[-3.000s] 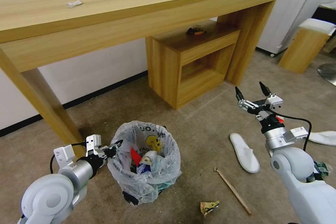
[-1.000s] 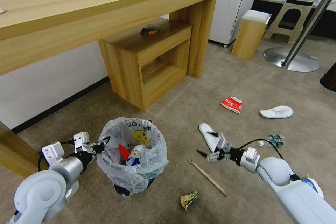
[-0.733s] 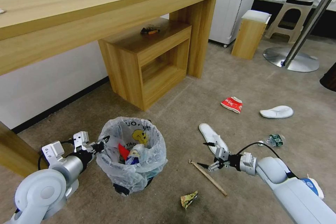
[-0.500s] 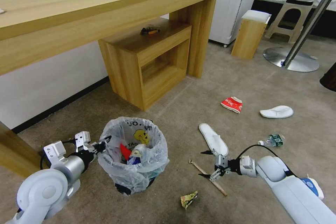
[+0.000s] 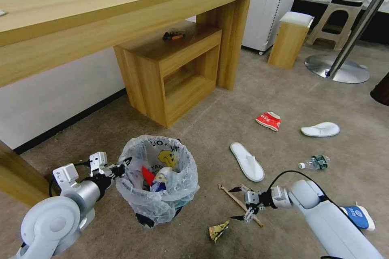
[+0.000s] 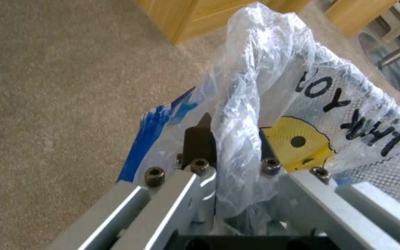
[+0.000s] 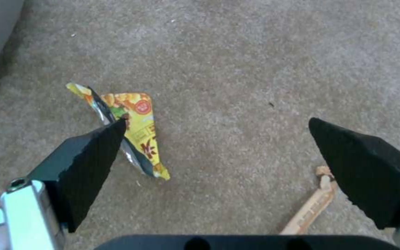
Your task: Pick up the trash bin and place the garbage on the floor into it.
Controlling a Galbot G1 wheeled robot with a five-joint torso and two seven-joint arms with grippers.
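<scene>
Your left gripper pinches the trash bin rim.
Beside the bin, your right gripper gapes wide over the wooden stick.

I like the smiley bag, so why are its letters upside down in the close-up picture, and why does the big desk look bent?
Left wrist view: the camera looks down and across into the trash bin liner from the left gripper, so the print reads flipped. Head view: the wide lens bows the desk edges.
</scene>
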